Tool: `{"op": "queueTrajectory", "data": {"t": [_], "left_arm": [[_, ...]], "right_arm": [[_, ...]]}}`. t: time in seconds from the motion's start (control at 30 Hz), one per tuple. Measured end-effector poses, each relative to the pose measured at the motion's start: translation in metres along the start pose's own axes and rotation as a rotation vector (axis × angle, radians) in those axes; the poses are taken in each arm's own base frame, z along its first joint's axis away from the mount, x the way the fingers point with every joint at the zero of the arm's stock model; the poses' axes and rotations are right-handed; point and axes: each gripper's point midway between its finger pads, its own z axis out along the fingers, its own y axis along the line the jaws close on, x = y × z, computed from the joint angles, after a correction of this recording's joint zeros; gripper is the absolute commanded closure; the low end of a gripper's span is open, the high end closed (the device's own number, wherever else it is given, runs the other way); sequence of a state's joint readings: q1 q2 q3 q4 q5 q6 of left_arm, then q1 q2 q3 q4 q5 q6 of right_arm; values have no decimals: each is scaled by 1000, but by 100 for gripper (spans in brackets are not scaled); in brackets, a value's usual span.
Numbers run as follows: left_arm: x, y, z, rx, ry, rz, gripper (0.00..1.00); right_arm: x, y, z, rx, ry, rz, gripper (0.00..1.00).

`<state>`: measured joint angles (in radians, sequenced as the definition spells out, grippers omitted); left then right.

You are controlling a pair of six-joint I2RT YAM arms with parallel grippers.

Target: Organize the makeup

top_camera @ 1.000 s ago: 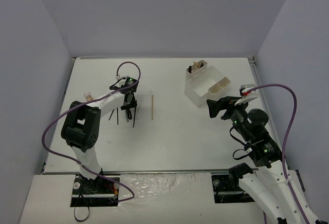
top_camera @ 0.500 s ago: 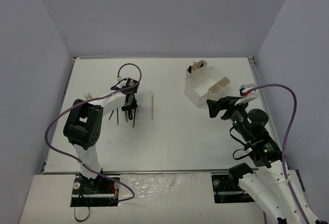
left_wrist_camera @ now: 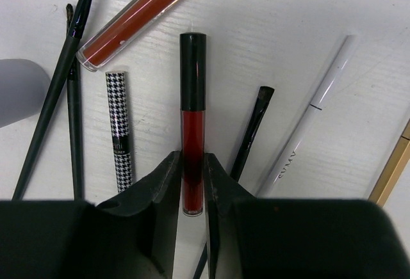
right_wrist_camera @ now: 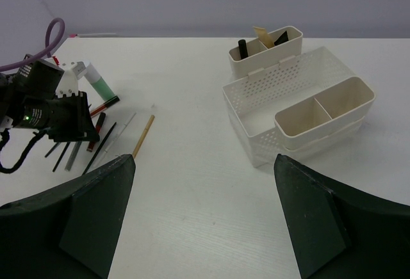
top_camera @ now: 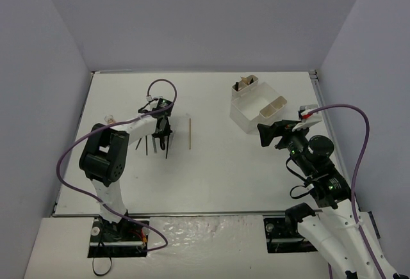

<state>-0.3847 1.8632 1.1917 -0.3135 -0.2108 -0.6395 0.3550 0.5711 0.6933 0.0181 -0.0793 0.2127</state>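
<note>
- White table [top_camera: 224, 170] enclosed by plain pale grey-lilac walls; both arms are mounted at its near edge
- Left gripper [left_wrist_camera: 192, 160]: lowered over the cluster of makeup, jaws closed against both sides of a dark red gloss tube [left_wrist_camera: 192, 112], gripping its lower end
- The tube lies flat on the table, with its black cap pointing straight ahead of the fingertips
- Ahead of this hand and to the left in the wrist view: a lighter red gloss tube [left_wrist_camera: 138, 13], lying at an angle
- Just beside the left finger: a houndstooth-patterned tube [left_wrist_camera: 118, 138], parallel to the gripped tube and apart from it
- Further out on that side: thin black brushes [left_wrist_camera: 57, 80], overlapping one another
- Just beside the right finger: a short black brush [left_wrist_camera: 252, 132], then a white pencil [left_wrist_camera: 320, 100], then a tan pencil [left_wrist_camera: 391, 170] at the frame edge
- Right gripper [right_wrist_camera: 204, 159]: held above bare table, jaws spread wide, nothing between them
- Ahead of the right hand and to its right: the white compartment box [right_wrist_camera: 269, 144], with a few items standing in its far section
- Ahead and to its left: the left arm over the makeup, with a green bottle [right_wrist_camera: 99, 84] lying just beyond it
</note>
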Motion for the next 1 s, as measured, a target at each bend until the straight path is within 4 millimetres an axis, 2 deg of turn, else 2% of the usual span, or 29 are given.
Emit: {"op": "queueTrajectory", "data": {"t": [0.17,0.3,0.4,0.5,0.6,0.7,0.83,1.0], "left_arm": [[3,4,-6,5,-1,26,100],[-4,5,-30,44,-47,72,100],[-22,-10,-72,137,-163,138,100],[-35,-43,-130,293,-311,239,100],[-39,-77,-189,466,-453,356,100],[-37,-96,-238,606,-576,470,100],[-25,-113,-273,709,-659,605,100],[-8,-127,-287,782,-682,743,100]], "right_arm": [[1,1,1,-4,5,-1,13],[5,8,3,-44,34,-3,13],[-4,22,7,-109,60,-2,13],[-17,42,15,-195,94,2,13],[-29,64,27,-298,134,15,13],[-31,83,40,-393,192,44,13],[-19,102,53,-486,289,89,13],[-12,134,62,-595,364,105,14]]}}
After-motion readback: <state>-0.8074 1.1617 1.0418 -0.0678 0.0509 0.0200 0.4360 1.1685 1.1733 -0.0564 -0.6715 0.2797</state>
